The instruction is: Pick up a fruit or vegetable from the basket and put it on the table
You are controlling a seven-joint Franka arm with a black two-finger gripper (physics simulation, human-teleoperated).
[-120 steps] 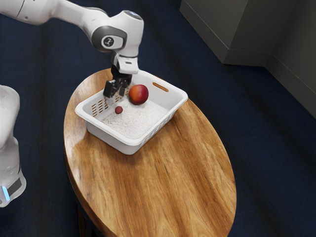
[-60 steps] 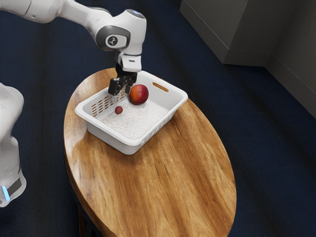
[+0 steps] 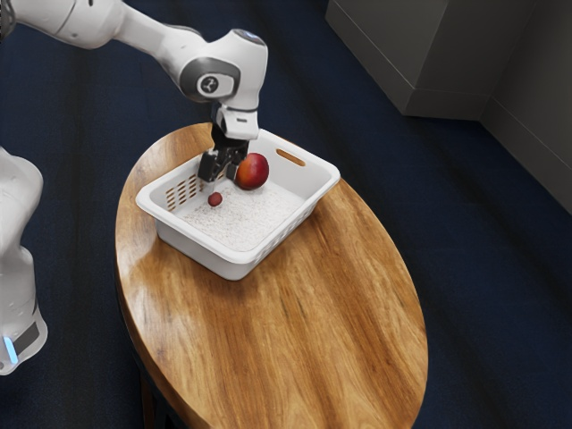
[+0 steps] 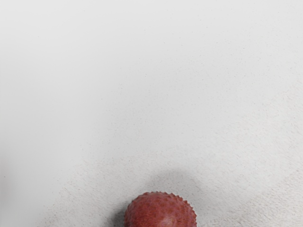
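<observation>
The end effector (image 3: 222, 173) is open, its 2 fingers apart with nothing between them. Just below it is the small bumpy red fruit (image 4: 160, 211), on the floor of the basket (image 3: 197, 247). That fruit looks like the 1 to pick. It is almost round, with no clear long side, so going down matters more than turning. The big red fruit (image 3: 256, 171) is close beside the end effector, toward the exterior view's right, and could get bumped. Farther out, past the basket, is the surface (image 3: 331, 304).
</observation>
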